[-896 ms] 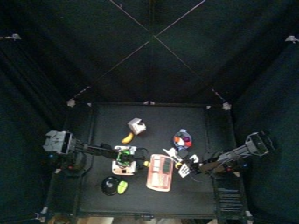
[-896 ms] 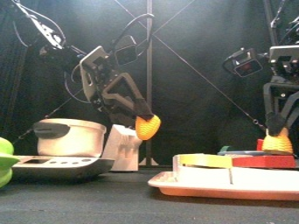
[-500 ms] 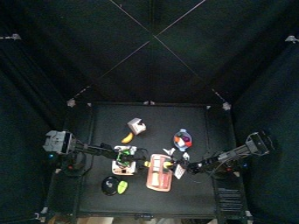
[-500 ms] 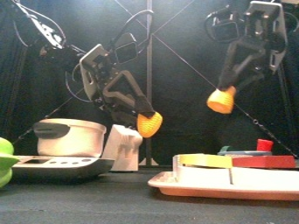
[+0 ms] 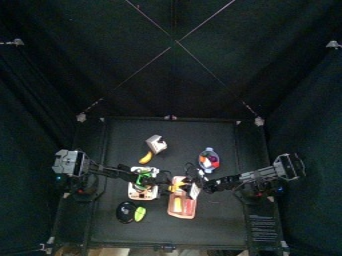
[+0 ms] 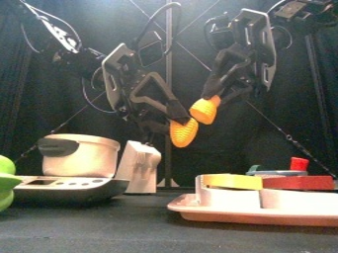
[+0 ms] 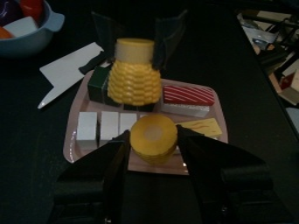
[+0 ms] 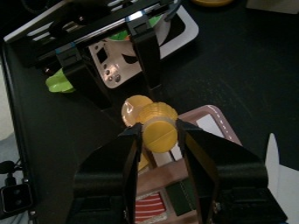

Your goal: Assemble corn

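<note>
Corn is in two pieces here, and both are held in the air above the table (image 6: 106,232), close together. At the far left of the front view a green object (image 6: 6,180) shows at the edge, then a white pot (image 6: 77,155) standing on a flat grey scale-like device (image 6: 59,189), and beside it a small white carton (image 6: 140,165).

Above the carton hangs the left gripper (image 6: 176,124). Its jaws stand wide and press on the two sides of one corn piece (image 6: 184,132), which points down and toward the middle. In the left wrist view this same piece (image 7: 153,138) shows its round yellow end between the two jaws.

Just to the right, the right gripper (image 6: 211,101) comes down from above with its jaws closed on the other corn piece (image 6: 204,110). The two pieces are very near at their ends; I cannot tell if they touch. In the left wrist view the other piece (image 7: 133,72) shows its rows of kernels.

Below and further right lies a pink tray (image 6: 251,210) with sliced food (image 6: 264,182) on it, yellow and red. In the top view a bowl (image 5: 209,159) and a banana (image 5: 144,157) lie further back on the table.
</note>
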